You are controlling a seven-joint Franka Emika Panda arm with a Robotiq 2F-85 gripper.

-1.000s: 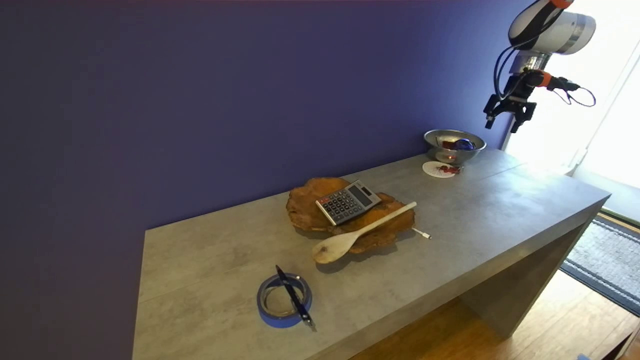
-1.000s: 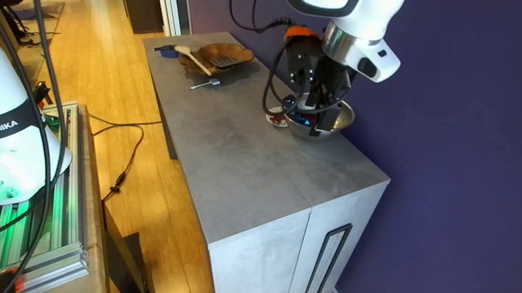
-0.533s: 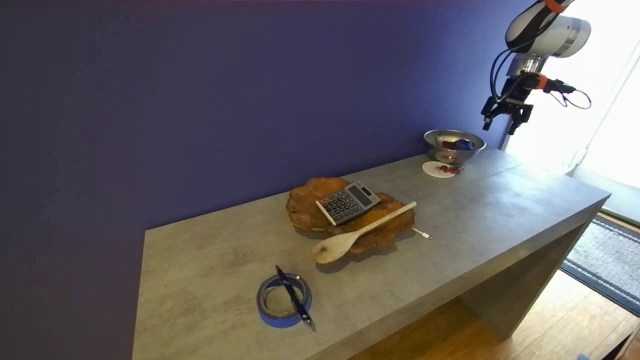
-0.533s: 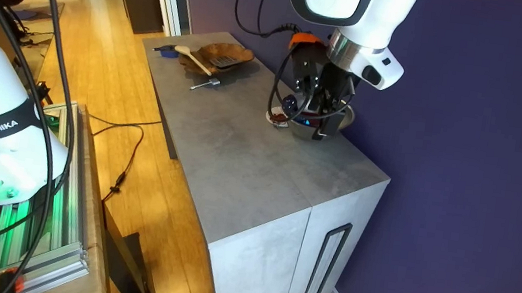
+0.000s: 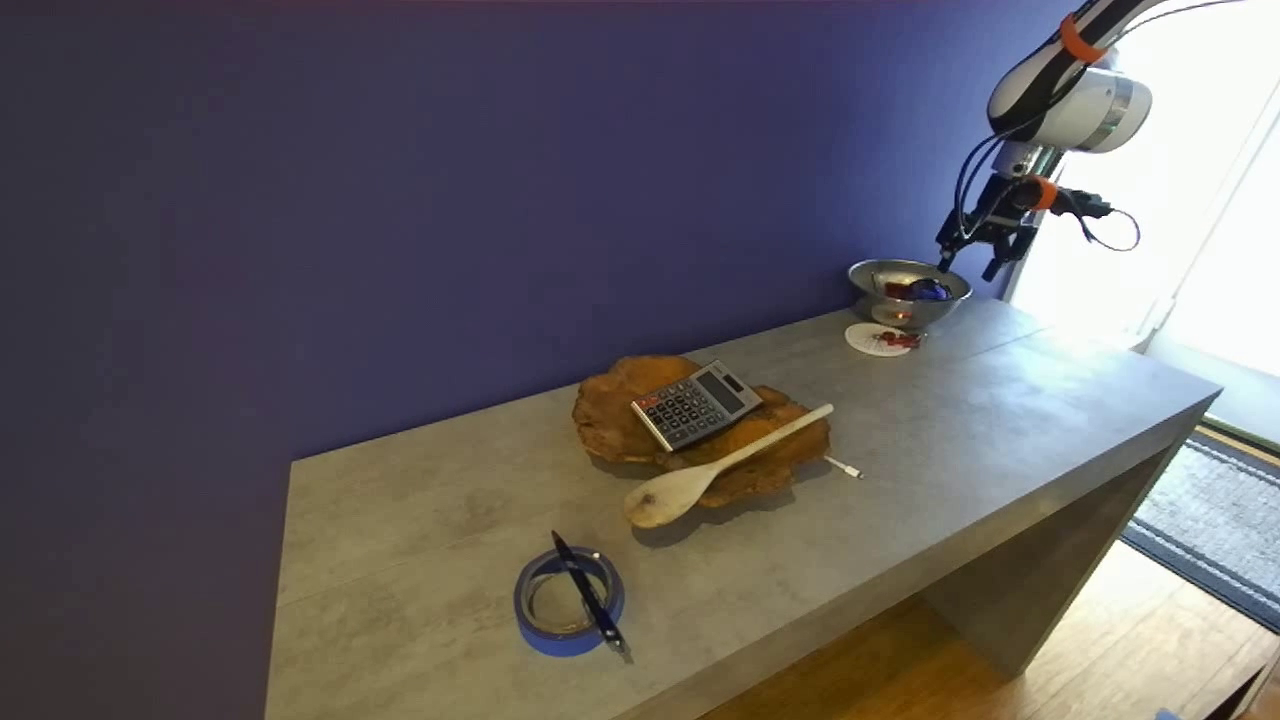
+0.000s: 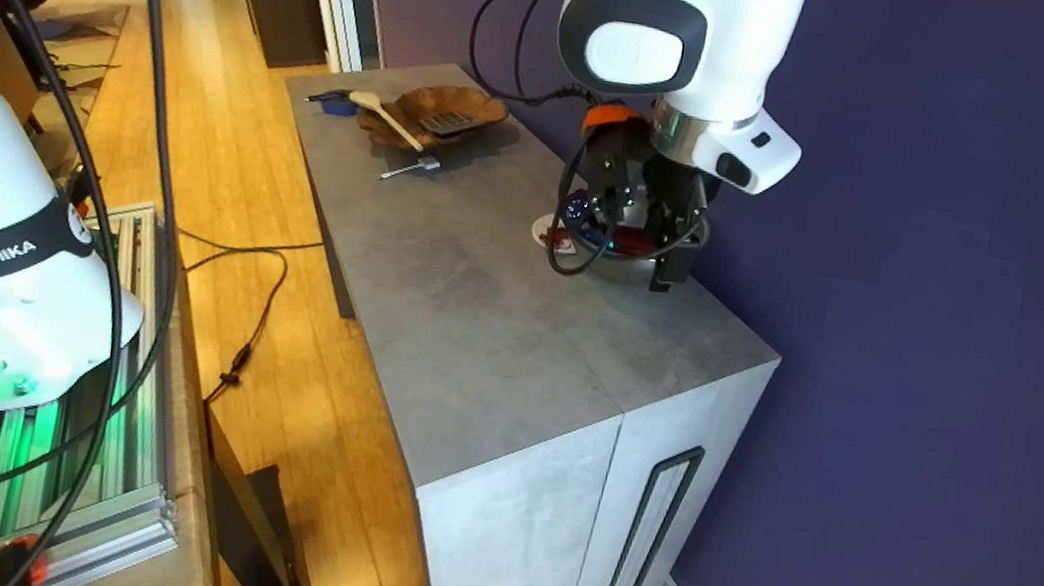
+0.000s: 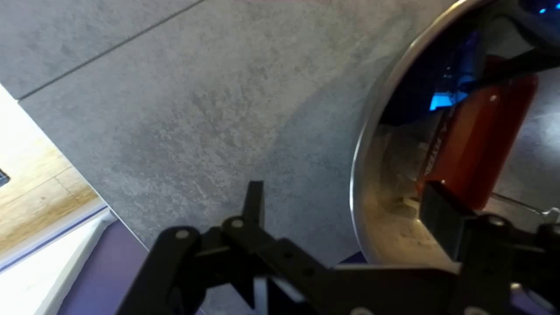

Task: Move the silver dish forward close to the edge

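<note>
In an exterior view you have one silver dish (image 5: 905,312) by the tabletop's (image 5: 960,450) wall-side edge (image 5: 440,424), plus one each of disc (image 5: 863,341), board (image 5: 612,412), calculator (image 5: 695,405), spoon (image 5: 688,487), pen (image 5: 588,593), tape roll (image 5: 562,643). In an exterior view your arm (image 6: 728,28) hides part of the dish. In the wrist view your gripper (image 7: 344,184) has fingers wide apart, the dish's rim between; contact unclear.

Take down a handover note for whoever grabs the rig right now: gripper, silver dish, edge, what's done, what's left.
Gripper: open, one finger over the silver dish, the other outside it; no grip yet.
Dish: upright on the tabletop near the purple wall, a red item and something dark blue inside, white disc beside it.
Edge: presumably the long border opposite the wall, clearly apart from the dish.
Done: gripper is at the dish.
Left: probably lower, grip the dish, bring it close to the edge.
</note>
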